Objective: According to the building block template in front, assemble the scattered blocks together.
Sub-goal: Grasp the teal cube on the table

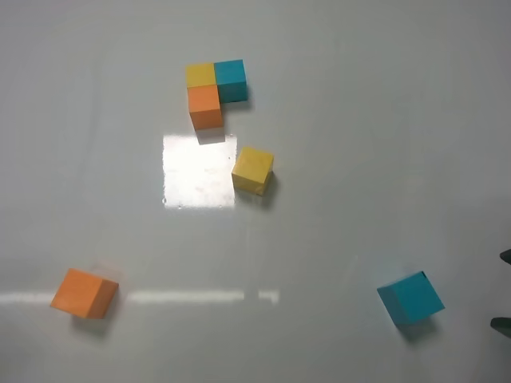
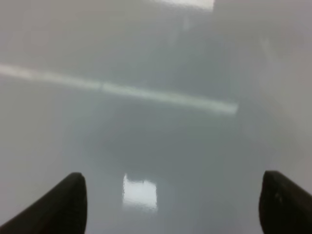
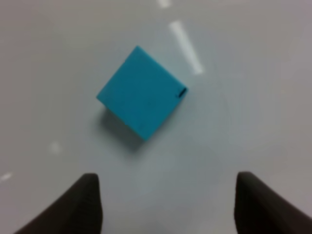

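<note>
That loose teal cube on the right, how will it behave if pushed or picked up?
The teal cube looks rigid with flat faces, so it probably won't roll. On the glossy table it would likely slide or spin when pushed.

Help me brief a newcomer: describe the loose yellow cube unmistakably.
On the glossy pale table, find the bright square glare patch. The plain matte yellow cube sits at its right edge, alone; the other yellow cube is joined to teal and orange in the L-shaped template.

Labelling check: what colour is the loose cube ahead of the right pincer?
The loose cube is teal-blue; the right wrist view shows it best.
</note>
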Robot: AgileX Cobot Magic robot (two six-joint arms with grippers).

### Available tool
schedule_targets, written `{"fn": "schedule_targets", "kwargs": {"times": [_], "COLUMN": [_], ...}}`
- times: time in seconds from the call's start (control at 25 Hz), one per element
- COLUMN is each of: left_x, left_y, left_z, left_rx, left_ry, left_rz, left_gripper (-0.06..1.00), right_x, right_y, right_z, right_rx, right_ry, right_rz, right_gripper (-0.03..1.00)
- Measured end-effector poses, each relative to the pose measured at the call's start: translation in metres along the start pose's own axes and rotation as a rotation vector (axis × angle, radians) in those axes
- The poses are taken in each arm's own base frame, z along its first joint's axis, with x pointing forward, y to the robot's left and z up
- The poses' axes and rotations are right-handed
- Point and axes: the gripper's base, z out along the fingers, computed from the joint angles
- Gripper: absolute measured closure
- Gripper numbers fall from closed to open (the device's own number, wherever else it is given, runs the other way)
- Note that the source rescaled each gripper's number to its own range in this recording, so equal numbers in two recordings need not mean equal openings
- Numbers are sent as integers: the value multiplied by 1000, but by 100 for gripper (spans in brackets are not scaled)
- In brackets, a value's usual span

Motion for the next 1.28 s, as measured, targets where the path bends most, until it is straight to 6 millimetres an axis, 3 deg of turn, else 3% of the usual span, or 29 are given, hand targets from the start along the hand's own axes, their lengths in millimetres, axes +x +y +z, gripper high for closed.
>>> {"fn": "schedule_targets", "kwargs": {"times": [0.16,0.48,0.64,1.16,1.28], "left_x": [0,0,0,0,0], "left_y": [0,0,0,0,0], "left_z": [0,0,0,0,0], "left_rx": [0,0,0,0,0], "left_ry": [0,0,0,0,0], "left_rz": [0,0,3,4,4], "left_gripper": [23,23,23,23,23], "right_x": [-7,-19,-23,-26,-26], "right_y": [-5,-9,-7,-11,-11], "right_z": [17,37,47,49,50], "right_rx": [-19,-42,-94,-62,-61], "right_ry": [33,16,35,-1,-1], "right_rz": [-48,447,604,773,793], "right_gripper": [48,48,42,36,30]}}
